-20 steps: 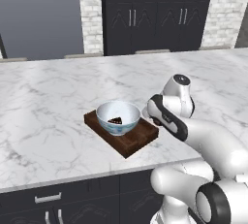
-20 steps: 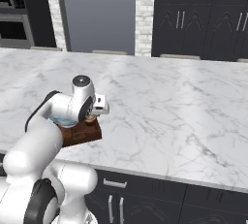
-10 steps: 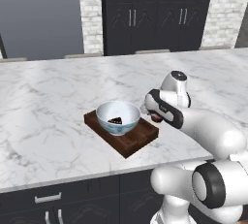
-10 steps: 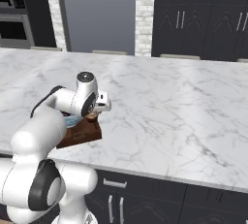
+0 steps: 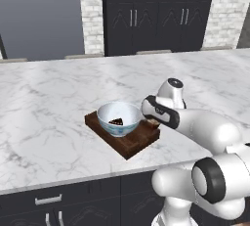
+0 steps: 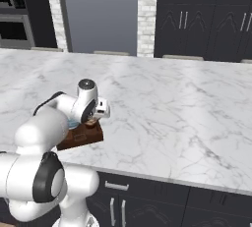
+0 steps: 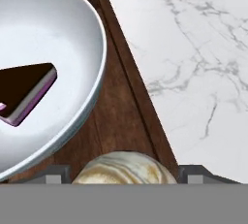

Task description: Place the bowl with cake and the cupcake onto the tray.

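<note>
tray (image 5: 128, 144): we see it on the marble counter (image 5: 44, 117), near the front edge.
bowl with cake (image 5: 118, 118): sits on the tray, brown wedge inside.
cupcake (image 7: 123, 168): over the tray at the bowl's 3 o'clock, between our fingertips.
gripper (image 5: 153, 121): low over the tray; fingers look clamped on the cupcake.

The tray (image 5: 128, 144) lay on the surface (image 5: 44, 107) near its front edge. The bowl with cake (image 5: 118, 118) sat on the tray's left part. The cupcake (image 7: 123, 168) was over the tray just beside the bowl, between the fingertips (image 7: 51, 174) of the hand (image 7: 125, 175).
</note>
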Motion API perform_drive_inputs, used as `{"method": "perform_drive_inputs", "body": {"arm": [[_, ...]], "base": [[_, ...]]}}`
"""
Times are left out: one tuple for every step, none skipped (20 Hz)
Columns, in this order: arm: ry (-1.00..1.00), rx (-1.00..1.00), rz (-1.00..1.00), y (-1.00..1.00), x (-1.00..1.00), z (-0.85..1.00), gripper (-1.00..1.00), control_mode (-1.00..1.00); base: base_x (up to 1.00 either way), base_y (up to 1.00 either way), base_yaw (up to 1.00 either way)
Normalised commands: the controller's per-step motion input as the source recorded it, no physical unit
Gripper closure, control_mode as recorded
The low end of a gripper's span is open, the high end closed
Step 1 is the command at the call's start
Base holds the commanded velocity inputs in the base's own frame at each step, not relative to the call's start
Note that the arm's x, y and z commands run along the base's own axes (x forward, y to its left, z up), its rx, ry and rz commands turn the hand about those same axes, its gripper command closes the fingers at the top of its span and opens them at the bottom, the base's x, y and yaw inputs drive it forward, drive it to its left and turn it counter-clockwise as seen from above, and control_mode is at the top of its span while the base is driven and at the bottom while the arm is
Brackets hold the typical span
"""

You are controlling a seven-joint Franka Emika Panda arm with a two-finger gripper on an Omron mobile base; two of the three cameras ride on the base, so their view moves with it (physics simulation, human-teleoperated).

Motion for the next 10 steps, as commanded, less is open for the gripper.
{"method": "perform_drive_inputs", "body": {"arm": [[0.01, 0.02, 0.0, 0.12, 0.12, -0.34, 1.0, -1.0], [0.0, 0.01, 0.0, 0.1, 0.12, -0.31, 1.0, -1.0], [0.0, 0.0, 0.0, 0.08, 0.15, -0.28, 1.0, -1.0], [0.0, 0.0, 0.0, 0.03, 0.19, -0.23, 1.0, -1.0], [0.0, 0.0, 0.0, 0.02, 0.21, -0.26, 1.0, -1.0], [0.0, 0.0, 0.0, 0.03, 0.22, -0.27, 1.0, -1.0], [0.0, 0.0, 0.0, 0.02, 0.22, -0.26, 1.0, -1.0], [0.0, 0.0, 0.0, 0.02, 0.23, -0.28, 1.0, -1.0], [0.0, 0.0, 0.0, 0.02, 0.23, -0.27, 1.0, -1.0], [0.0, 0.0, 0.0, 0.03, 0.19, -0.22, 1.0, -1.0]], "base": [[0.0, 0.0, 0.0], [0.0, 0.0, 0.0], [0.0, 0.0, 0.0], [0.0, 0.0, 0.0], [0.0, 0.0, 0.0], [0.0, 0.0, 0.0], [0.0, 0.0, 0.0], [0.0, 0.0, 0.0], [0.0, 0.0, 0.0], [0.0, 0.0, 0.0]]}}
